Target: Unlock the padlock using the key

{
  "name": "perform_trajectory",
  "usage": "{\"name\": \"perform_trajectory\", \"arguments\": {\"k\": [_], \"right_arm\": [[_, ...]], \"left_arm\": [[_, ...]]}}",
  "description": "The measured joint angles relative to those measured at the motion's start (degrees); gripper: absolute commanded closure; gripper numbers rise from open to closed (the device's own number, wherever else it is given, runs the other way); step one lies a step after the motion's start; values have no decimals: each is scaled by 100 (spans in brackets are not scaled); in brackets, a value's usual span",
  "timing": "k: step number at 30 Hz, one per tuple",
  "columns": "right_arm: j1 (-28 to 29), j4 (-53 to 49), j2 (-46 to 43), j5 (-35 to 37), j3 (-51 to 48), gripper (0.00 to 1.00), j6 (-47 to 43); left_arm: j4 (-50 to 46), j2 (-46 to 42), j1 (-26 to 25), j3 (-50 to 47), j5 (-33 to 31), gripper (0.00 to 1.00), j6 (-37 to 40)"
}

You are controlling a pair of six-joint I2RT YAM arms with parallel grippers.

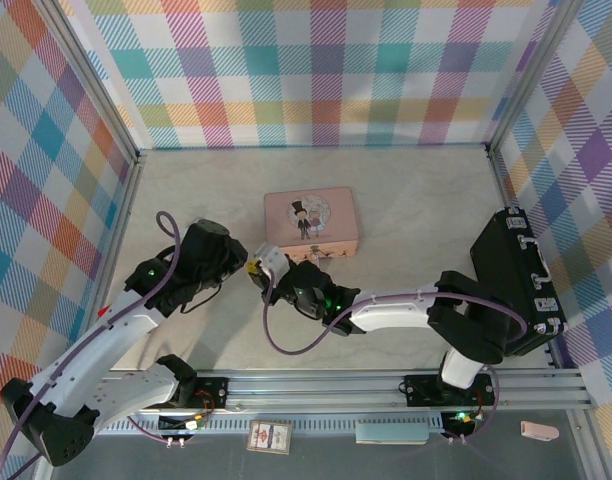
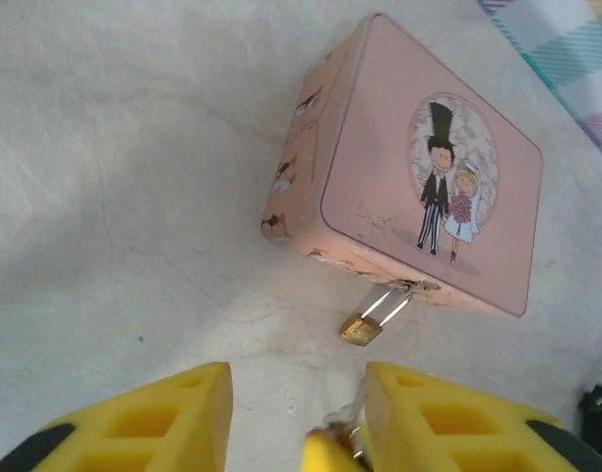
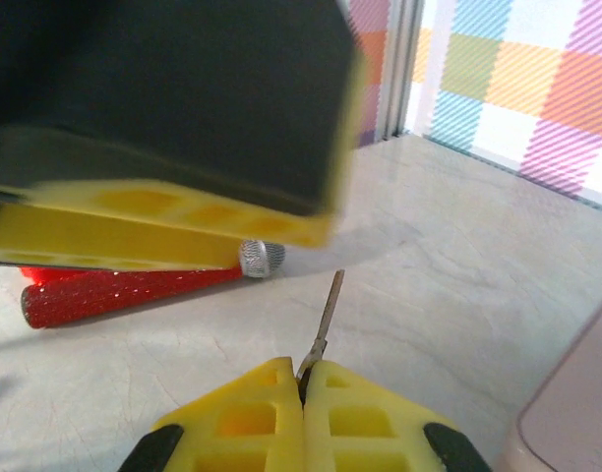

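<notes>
Right hand (image 3: 303, 388) pinches the key (image 3: 328, 310); left hand (image 2: 299, 385) partly open, padlock (image 2: 360, 329) just ahead

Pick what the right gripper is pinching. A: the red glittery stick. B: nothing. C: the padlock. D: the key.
D: in the right wrist view the right gripper is shut on the key, whose thin grey blade sticks out from between its yellow fingers.

Bright, even light from overhead; a soft grey shadow dims the counter (image 2: 45, 246) at left. My left claw (image 2: 296, 379) blurs close up, worst from my right wrist.
</notes>
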Motion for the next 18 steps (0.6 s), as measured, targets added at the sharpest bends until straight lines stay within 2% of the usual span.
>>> {"name": "perform_trajectory", "arguments": {"k": [6,13,18], "right_arm": [[-669,-713,-852,-472,-337,100,870],[-1467,-1281,-2052,-1484,-1189,100,1467],[-2155,-1353,-2931,-2575,-1937,100,1902]], "left_arm": [[295,-555,33,22,-236,34,1436],[872,-1270,59,-505,-363,29,2570],[1091,-1320,59,-730,122,21,2940]]}}
